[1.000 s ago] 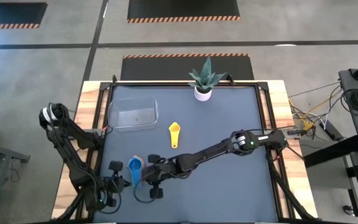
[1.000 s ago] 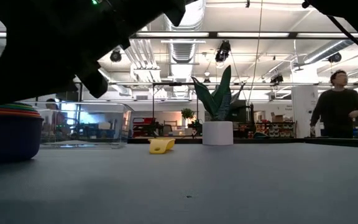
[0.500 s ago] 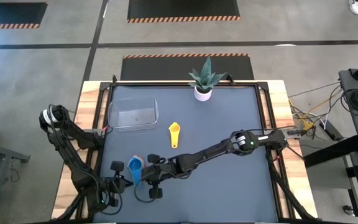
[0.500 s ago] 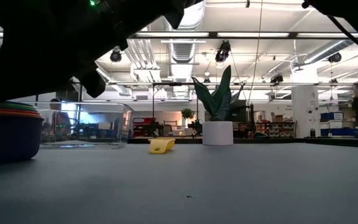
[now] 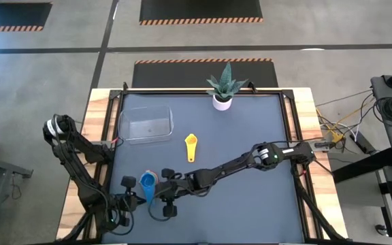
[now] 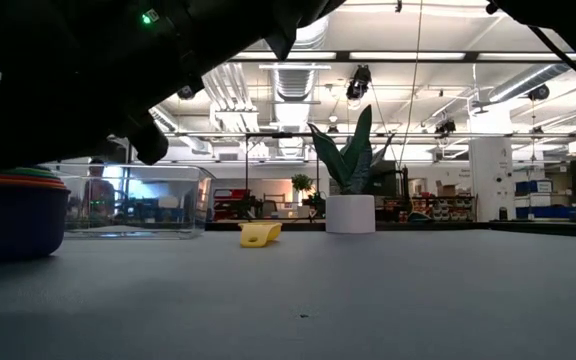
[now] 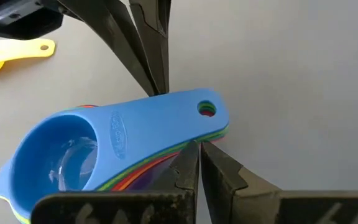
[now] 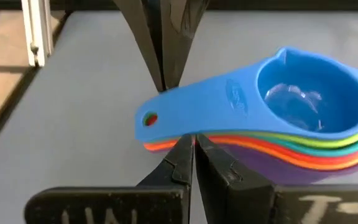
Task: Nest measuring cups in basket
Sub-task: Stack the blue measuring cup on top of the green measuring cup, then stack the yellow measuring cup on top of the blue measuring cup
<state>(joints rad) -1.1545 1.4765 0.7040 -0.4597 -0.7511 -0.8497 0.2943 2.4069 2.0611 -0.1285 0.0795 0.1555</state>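
Note:
A nested stack of measuring cups (image 5: 147, 182), blue on top, stands on its base on the table near the front left, handles toward the near edge. It shows in the left wrist view (image 7: 104, 149) and the right wrist view (image 8: 278, 118). My left gripper (image 7: 197, 148) is shut at one long edge of the handles. My right gripper (image 8: 193, 142) is shut at the opposite edge. A yellow cup (image 5: 190, 145) lies alone mid-table. The clear basket (image 5: 145, 124) stands at the far left with nothing in it. My left gripper has its shut fingertips against one side edge of the stacked handles (image 7: 194, 138), near their free end. The fingers slant down from the table's left and lie across the handles. The stack rests on the table. My right gripper has its shut fingertips against the opposite side edge of the stacked handles (image 8: 188, 132), near the hole end. The fingers slant down from the table's right, across the handles, facing the left gripper's tips (image 8: 164, 84).
A white pot with a green plant (image 5: 222, 92) stands at the far edge, right of the basket. The right arm (image 5: 250, 160) stretches across the table's middle. Wooden rails frame the dark table top (image 5: 250, 211).

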